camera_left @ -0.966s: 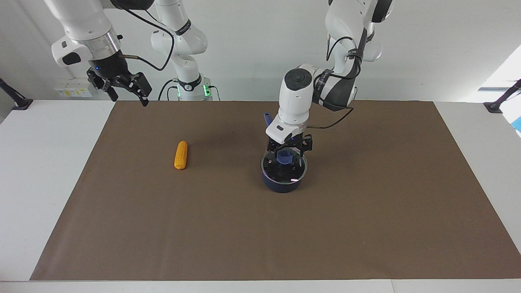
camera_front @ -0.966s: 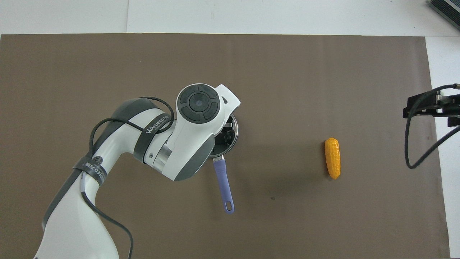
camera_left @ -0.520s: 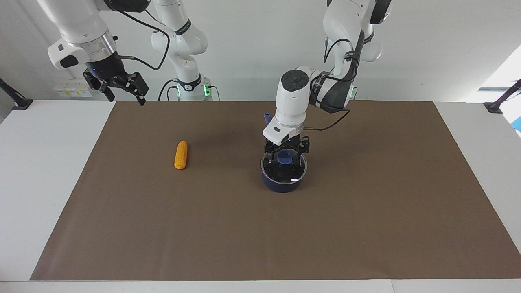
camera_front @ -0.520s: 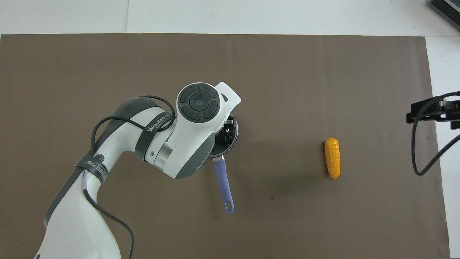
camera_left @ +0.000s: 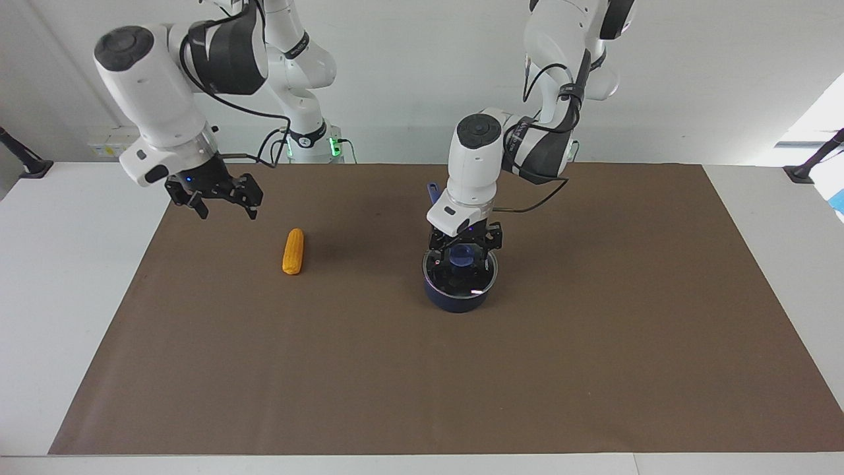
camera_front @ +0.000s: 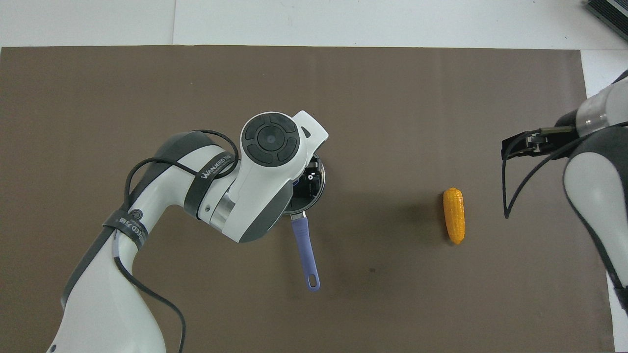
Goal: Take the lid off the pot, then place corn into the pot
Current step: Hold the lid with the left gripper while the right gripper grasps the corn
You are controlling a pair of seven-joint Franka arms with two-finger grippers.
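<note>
**Left hand down at the lid knob**

I see my left hand over the pot, fingers spread either side of the lid's blue knob, gripping nothing. My right hand hangs open and empty above the desk, near the corn, which lies toward the right arm's end.

Bare mat surrounds the corn; the left arm seemingly blocks access above the pot.
</note>
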